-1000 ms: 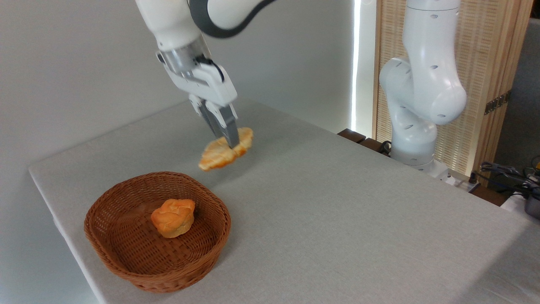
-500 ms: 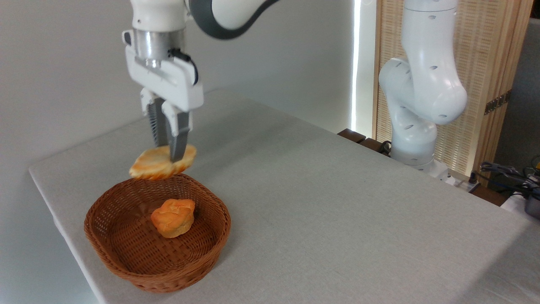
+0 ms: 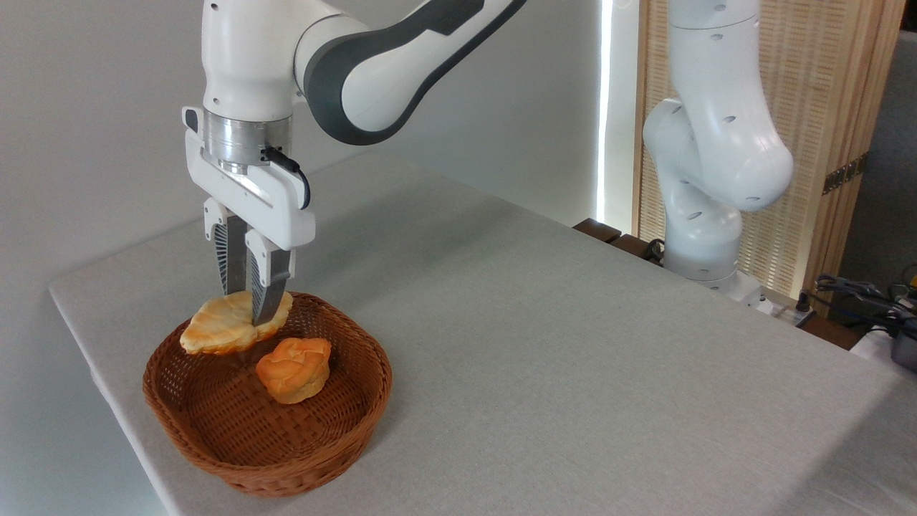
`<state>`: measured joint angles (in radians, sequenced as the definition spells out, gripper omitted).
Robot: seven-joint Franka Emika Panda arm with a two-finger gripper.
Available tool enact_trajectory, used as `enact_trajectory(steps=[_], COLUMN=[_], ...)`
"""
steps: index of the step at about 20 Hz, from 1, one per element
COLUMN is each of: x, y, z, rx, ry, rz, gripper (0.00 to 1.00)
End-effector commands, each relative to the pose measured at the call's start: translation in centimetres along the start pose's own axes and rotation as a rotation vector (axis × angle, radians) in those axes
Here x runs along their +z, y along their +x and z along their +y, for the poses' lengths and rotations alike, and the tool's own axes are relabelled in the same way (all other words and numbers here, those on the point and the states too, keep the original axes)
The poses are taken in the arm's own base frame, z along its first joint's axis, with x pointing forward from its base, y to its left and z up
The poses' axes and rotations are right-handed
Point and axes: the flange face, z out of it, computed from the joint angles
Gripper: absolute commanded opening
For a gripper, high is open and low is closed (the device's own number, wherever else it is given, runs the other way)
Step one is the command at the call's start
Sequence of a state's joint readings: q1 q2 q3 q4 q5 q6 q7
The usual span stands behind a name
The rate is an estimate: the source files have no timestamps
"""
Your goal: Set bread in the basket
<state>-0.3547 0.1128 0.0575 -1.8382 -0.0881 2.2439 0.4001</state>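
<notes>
Camera view from the fixed position is showing the placing step: the two-finger gripper (image 3: pixel 247 315) is holding the flat, leaf-shaped pale golden bread (image 3: pixel 228 328) with its ridged top and browner edges, jaws starting to open on the pastry's right part. That bread is hanging over the back left of the round, shallow, reddish-brown woven wicker basket (image 3: pixel 215 451), about level with the rim and seemingly not resting on the weave. A chunky, rounder orange bun (image 3: pixel 294 369) is lying inside the basket, just beside and in front of the held piece.

Judging from this, the next move is calling for parting the already opening jaws further at this height, keeping the bread clear of the bun and inside the rim.

White arm (image 3: pixel 401 57) is reaching in from upper right, wrist pointing straight down, fingers vertical above the grey table (image 3: pixel 573 344).
</notes>
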Motion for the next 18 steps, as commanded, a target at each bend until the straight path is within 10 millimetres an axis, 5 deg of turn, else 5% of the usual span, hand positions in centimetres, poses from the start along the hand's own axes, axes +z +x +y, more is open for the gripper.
enact_trajectory(steps=[1,9,18], x=[-0.5,-2.1,-10.9], y=[0.3,-0.5,-5.6], z=[-0.3,-0.4,-3.3], rx=[-0.005,-0.015,0.131], ry=[-0.005,-0.021,-0.052], rz=[0.021,-0.015,-0.13], gripper=[1.0,1.0,1.0])
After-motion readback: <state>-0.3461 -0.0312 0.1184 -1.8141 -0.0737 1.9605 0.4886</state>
